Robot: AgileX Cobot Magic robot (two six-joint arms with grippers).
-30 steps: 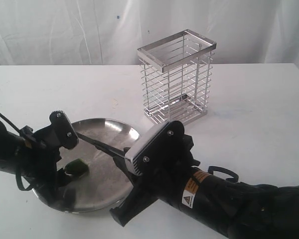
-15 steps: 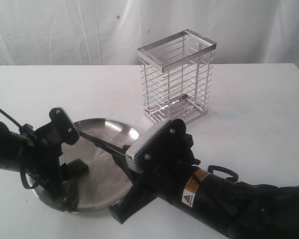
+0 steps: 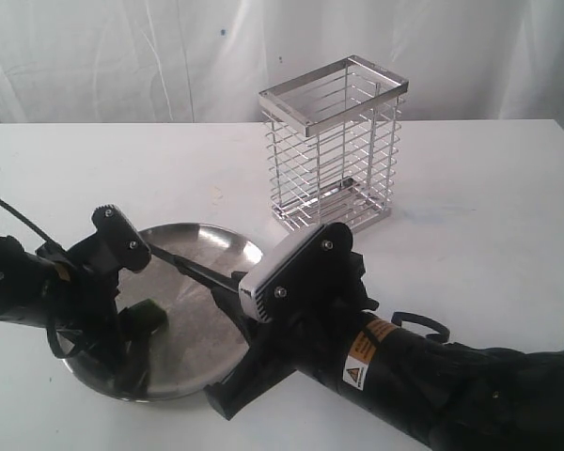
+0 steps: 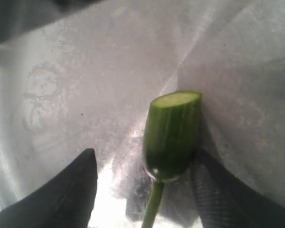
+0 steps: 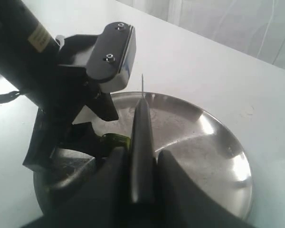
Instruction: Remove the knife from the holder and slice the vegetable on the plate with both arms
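Glossy green vegetable [image 4: 171,135], flat pale cut end, thin stem

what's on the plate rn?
One cut chilli piece with stem, straddled by the open left gripper. The knife, clamped in the right gripper, reaches over the plate. The arms hide its near part.

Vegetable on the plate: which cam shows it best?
Left wrist view: the vegetable is large and central, flat cut end and stem clear. Exterior view shows only a small green patch on the plate. Right wrist view: just a green sliver beside the knife.
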